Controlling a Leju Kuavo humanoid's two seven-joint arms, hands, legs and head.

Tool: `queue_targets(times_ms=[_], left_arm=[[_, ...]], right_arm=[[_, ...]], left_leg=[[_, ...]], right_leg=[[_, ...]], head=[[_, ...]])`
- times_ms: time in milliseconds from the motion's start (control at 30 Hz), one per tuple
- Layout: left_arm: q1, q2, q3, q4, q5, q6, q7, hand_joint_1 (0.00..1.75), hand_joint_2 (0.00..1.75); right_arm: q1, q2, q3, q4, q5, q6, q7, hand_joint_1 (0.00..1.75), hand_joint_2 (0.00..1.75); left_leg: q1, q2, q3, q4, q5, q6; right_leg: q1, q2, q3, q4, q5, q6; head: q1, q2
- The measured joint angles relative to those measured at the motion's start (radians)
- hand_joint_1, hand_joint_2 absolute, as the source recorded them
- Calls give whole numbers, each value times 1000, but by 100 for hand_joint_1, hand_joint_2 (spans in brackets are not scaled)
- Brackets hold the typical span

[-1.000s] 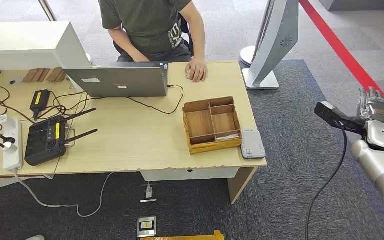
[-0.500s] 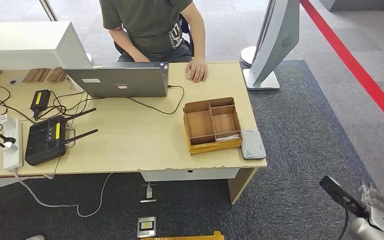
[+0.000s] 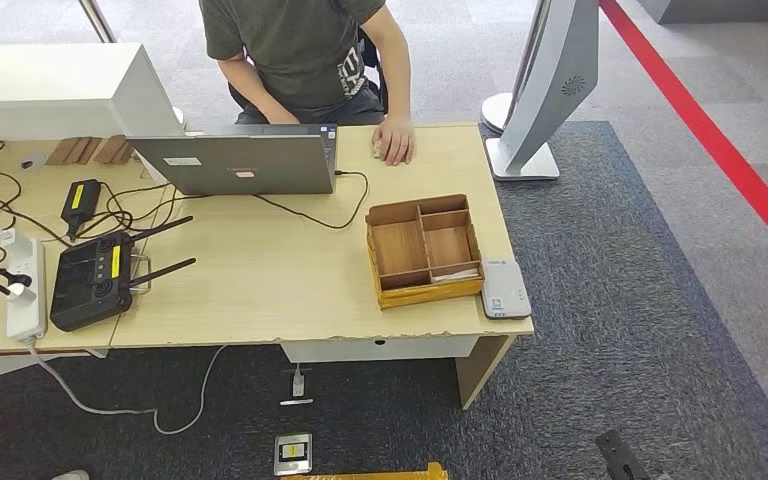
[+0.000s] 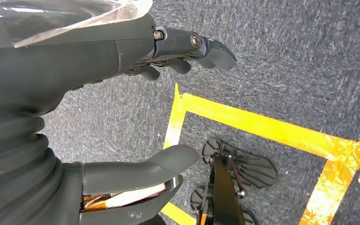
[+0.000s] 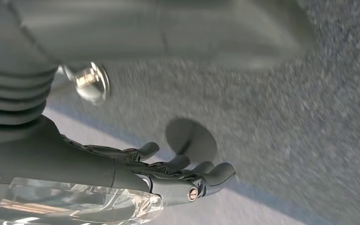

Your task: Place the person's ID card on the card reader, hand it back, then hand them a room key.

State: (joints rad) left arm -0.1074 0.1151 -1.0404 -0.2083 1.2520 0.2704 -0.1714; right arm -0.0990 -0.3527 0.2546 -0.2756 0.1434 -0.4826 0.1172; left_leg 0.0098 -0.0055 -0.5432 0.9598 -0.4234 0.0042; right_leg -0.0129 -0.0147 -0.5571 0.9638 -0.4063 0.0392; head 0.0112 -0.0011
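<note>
The white card reader [image 3: 505,288] lies flat on the desk's near right corner, beside a wooden compartment box [image 3: 423,250]. A pale card [image 3: 457,272] lies in the box's near right compartment. The person sits at the far side of the desk with one hand [image 3: 393,140] resting on the tabletop. My left hand [image 4: 65,61] hangs over the carpet, fingers and thumb apart, holding nothing. My right hand [image 5: 98,178] also hangs over the carpet with its fingers stretched out and nothing in them; that picture is blurred.
A laptop [image 3: 235,160], a black controller [image 3: 95,280], a power strip [image 3: 25,285] and cables cover the desk's left half. A white stand [image 3: 540,90] rises off the desk's far right corner. Yellow floor tape [image 4: 262,126] marks the carpet below my left hand.
My right arm, raised at the right of the head view a second ago, has dropped down; only a dark tip remains at the bottom edge. Desk items and person have not moved.
</note>
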Motion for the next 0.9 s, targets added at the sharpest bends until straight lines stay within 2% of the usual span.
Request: queue_targets(times_ms=[100, 267, 400, 533, 600, 733, 900], left_arm=[[0, -1, 4, 0, 0, 2, 6, 0, 175], [2, -2, 13, 0, -10, -6, 19, 0, 175], [17, -8, 52, -5, -93, -25, 31, 0, 175], [36, -16, 105, -11, -204, -49, 43, 0, 175], [47, -21, 136, -16, -260, -60, 50, 0, 175], [69, -29, 206, -29, -374, -84, 64, 0, 0], [93, -39, 290, -44, -502, -111, 79, 0, 0]], right_arm=[[9, 36, -31, 13, -32, 9, 8, 0, 175], [17, 79, -77, 28, -64, 40, 3, 0, 175], [35, 114, -103, 30, -72, 74, -5, 0, 175], [54, 142, -123, 30, -79, 113, -16, 0, 0], [63, 155, -132, 30, -81, 133, -21, 0, 0], [81, 178, -145, 29, -89, 173, -32, 0, 0], [102, 204, -157, 25, -96, 218, -45, 0, 0]], left_leg=[[0, 1, 0, 0, 0, 0], [0, 1, 1, 0, 0, 0], [0, 1, 1, 0, 0, 0], [0, 1, 1, 0, 0, 0], [0, 1, 1, 0, 0, 0], [0, 1, 1, 0, 0, 0], [0, 1, 1, 0, 0, 0]], right_leg=[[0, 1, 0, 0, 0, 0], [0, 1, 0, 0, 0, 0], [0, 1, 0, 0, 0, 0], [0, 1, 0, 0, 0, 0], [0, 1, 0, 0, 0, 0], [0, 1, 0, 0, 0, 0], [0, 1, 0, 0, 0, -1]], head=[[0, 0], [0, 0], [0, 0], [0, 0], [0, 0], [0, 0], [0, 0]])
